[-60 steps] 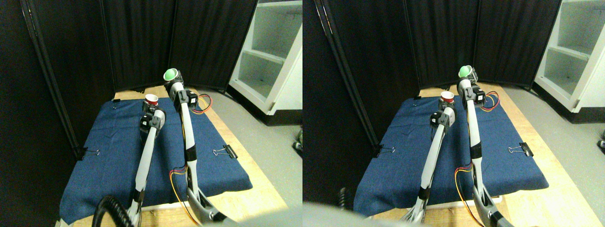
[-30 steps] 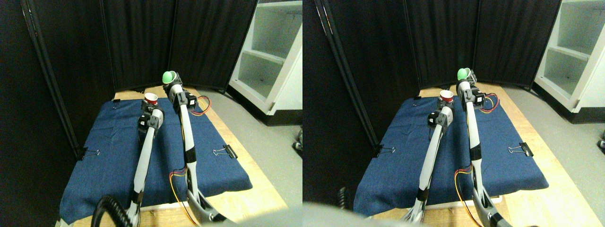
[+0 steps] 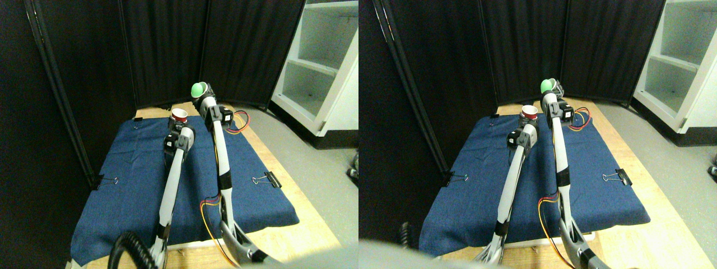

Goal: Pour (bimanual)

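A red cup [image 3: 179, 116] with a white inside stands upright at the tip of my left gripper [image 3: 178, 124], held above the blue cloth [image 3: 134, 179]. A green cup [image 3: 198, 89] sits at the tip of my right gripper [image 3: 202, 98], higher than the red cup and to its right. The green cup is tipped over to the left, toward the red one. The two cups are apart. Both arms reach up from the bottom of the view, close beside each other.
The blue cloth covers a wooden board [image 3: 291, 224] and is pinned by binder clips [image 3: 268, 179] at its edges. Black screen panels [image 3: 162, 50] close off the back and left. A white shelf unit [image 3: 319, 61] stands at the right.
The green cup has tipped further to the left and shifted slightly toward the red cup. The red cup and left arm have hardly moved.
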`<state>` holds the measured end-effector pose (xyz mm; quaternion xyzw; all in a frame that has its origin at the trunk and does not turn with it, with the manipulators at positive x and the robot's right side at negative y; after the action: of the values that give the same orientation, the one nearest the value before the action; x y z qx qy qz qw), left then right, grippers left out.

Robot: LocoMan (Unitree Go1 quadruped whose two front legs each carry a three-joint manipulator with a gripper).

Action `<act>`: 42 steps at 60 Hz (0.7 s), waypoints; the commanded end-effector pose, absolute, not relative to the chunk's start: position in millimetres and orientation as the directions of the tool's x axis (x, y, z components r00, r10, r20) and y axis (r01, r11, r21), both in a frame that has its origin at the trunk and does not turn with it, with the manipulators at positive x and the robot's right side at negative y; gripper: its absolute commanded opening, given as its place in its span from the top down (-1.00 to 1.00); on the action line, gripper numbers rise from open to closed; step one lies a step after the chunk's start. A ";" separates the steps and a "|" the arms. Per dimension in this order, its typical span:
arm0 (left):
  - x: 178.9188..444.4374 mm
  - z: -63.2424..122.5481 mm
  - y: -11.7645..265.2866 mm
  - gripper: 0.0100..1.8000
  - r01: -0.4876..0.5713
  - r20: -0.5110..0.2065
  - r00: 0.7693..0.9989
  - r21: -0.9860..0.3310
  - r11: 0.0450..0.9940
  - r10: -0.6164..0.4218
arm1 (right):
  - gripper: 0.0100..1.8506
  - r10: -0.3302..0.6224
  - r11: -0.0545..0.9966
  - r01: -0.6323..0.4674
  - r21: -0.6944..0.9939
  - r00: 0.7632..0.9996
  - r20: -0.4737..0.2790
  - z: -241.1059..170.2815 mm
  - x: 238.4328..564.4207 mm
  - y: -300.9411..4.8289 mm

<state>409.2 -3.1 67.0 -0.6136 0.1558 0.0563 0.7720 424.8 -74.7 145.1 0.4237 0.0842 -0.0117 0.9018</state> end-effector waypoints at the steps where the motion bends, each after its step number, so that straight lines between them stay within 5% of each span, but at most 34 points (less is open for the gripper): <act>1: 412.8 72.7 -7.6 0.64 -0.251 -0.283 0.952 -0.941 0.228 -0.120 | 0.65 0.073 0.653 0.066 0.754 0.986 -0.149 148.2 429.5 -68.8; 42: 422.1 70.4 -5.2 0.64 -0.255 -0.290 0.951 -0.934 0.250 -0.111 | 0.65 0.110 0.820 0.017 0.573 0.976 -0.186 144.6 435.4 -64.3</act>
<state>417.6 -4.5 63.4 -0.6048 0.1696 0.0545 0.7762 432.5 -66.8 140.0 0.2870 0.1191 0.0308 0.9500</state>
